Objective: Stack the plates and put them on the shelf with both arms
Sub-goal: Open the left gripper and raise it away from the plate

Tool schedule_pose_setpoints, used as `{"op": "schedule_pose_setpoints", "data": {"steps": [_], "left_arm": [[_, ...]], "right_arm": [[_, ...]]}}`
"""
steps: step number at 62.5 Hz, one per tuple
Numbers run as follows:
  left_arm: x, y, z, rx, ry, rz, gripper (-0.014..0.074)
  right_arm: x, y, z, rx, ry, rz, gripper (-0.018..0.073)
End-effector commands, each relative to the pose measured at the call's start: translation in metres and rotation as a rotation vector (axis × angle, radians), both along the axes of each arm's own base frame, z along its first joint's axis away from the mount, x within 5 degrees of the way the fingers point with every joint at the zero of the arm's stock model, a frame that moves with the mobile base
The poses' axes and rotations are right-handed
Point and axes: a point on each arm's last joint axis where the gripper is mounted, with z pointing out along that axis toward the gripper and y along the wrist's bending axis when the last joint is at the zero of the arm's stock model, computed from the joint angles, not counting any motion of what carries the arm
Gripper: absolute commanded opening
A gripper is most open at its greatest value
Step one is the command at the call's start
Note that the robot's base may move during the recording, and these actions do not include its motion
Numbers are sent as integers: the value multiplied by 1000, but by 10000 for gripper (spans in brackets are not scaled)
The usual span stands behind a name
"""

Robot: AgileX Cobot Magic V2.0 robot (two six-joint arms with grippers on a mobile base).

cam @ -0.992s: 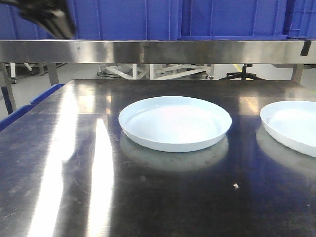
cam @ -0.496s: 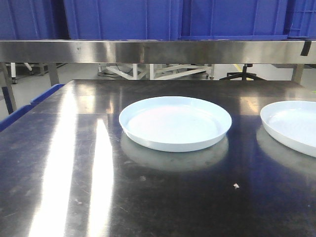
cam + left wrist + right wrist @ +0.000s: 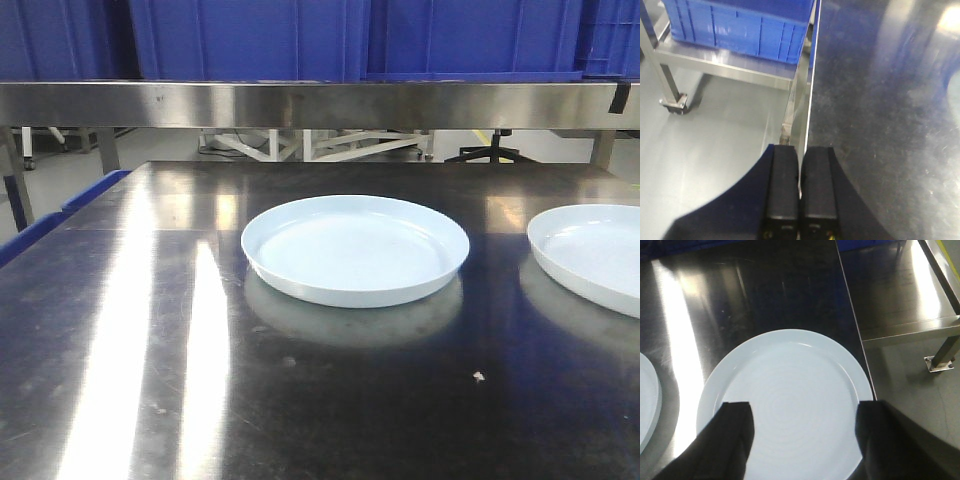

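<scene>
Two pale blue-white plates lie on the dark steel table. One plate (image 3: 355, 248) sits mid-table in the front view. The other plate (image 3: 592, 255) lies at the right edge and is cut off by the frame. In the right wrist view this right plate (image 3: 790, 400) fills the middle, and the edge of the other plate (image 3: 647, 405) shows at far left. My right gripper (image 3: 804, 412) is open above the right plate, its fingers spread wide over it. My left gripper (image 3: 800, 152) is shut and empty over the table's left edge. Neither arm shows in the front view.
A steel shelf rail (image 3: 320, 103) spans the back above the table, with blue crates (image 3: 250, 40) on it. The table's left edge (image 3: 810, 100) drops to the floor beside a wheeled steel rack holding a blue crate (image 3: 735, 27). A lower steel shelf (image 3: 900, 295) lies right of the table.
Two seconds ago a black arm showed at the front view's top left; it has left that view. The plates have not moved.
</scene>
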Motion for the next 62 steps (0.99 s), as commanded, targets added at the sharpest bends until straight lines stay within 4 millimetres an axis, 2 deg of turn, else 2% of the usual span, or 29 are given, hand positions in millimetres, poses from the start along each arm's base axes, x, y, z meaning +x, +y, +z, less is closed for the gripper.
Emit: {"op": "schedule_pose_setpoints", "data": {"steps": [1, 14, 20, 26, 27, 31, 42, 46, 49, 57, 62], "left_arm": [[5, 0, 15, -14, -98, 6, 97], [5, 0, 15, -20, -95, 8, 97], [5, 0, 15, -20, -95, 8, 97], [5, 0, 15, -20, -95, 8, 97], [5, 0, 15, -20, -95, 8, 97], [5, 0, 15, -20, -95, 8, 97], [5, 0, 15, -20, -95, 8, 97], [5, 0, 15, -20, -95, 8, 97], [5, 0, 15, -20, -95, 8, 97], [5, 0, 15, -20, -95, 8, 97], [5, 0, 15, -20, -95, 8, 97]], "right_arm": [[5, -1, 19, -29, -112, 3, 542], [5, -1, 19, -29, -111, 3, 517], [4, -1, 18, -28, -103, 4, 357], [3, -1, 16, -24, -66, 5, 20], [3, -1, 15, -24, -63, 5, -2], [2, -1, 15, -24, -59, 5, 66], [2, -1, 15, -23, -53, 5, 76], [2, -1, 14, -22, -43, 5, 106], [1, -1, 13, -21, -31, 6, 168], [-1, 0, 10, -18, 2, 7, 412], [-1, 0, 9, -17, 17, 8, 481]]}}
